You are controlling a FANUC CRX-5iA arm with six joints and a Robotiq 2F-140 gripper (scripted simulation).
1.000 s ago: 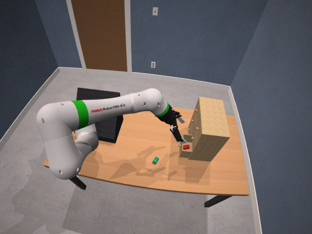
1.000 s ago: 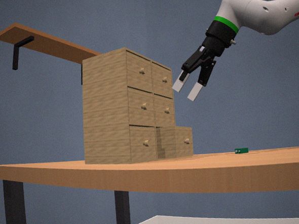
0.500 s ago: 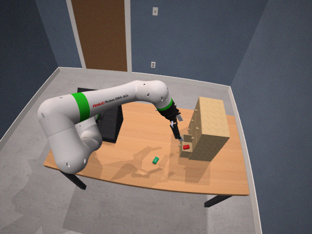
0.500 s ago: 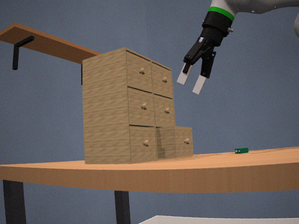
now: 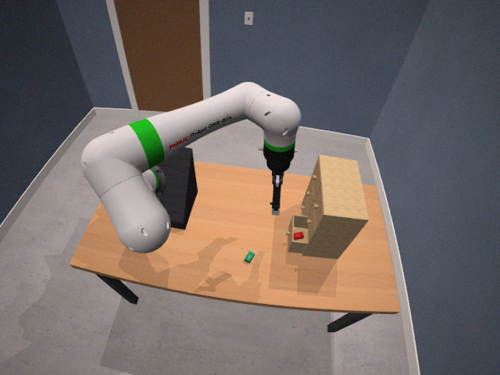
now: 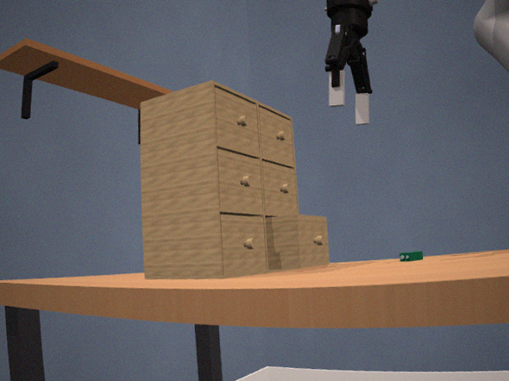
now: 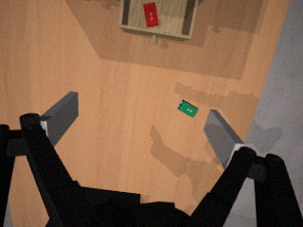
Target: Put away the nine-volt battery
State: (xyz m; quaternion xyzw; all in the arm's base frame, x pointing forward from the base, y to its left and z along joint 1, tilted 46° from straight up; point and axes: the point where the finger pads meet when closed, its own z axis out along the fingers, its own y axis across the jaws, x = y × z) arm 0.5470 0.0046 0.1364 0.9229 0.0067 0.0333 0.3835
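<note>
The small wooden chest [image 5: 337, 201] [image 6: 217, 179] stands on the table with six drawers. One bottom drawer [image 6: 309, 246] [image 7: 158, 16] is pulled out and holds a red nine-volt battery [image 5: 298, 235] [image 7: 151, 14]. A green nine-volt battery [image 5: 249, 256] [image 6: 411, 256] [image 7: 187, 109] lies flat on the table, away from the chest's front. My gripper [image 5: 276, 210] [image 6: 349, 104] [image 7: 144, 112] is open and empty, pointing straight down, high above the table between the chest and the green battery.
A black box [image 5: 181, 187] stands at the arm's base on the far side of the table. The other five drawers are shut. The table's front edge [image 5: 242, 296] is close to the green battery. A wooden wall shelf [image 6: 73, 75] hangs behind the chest.
</note>
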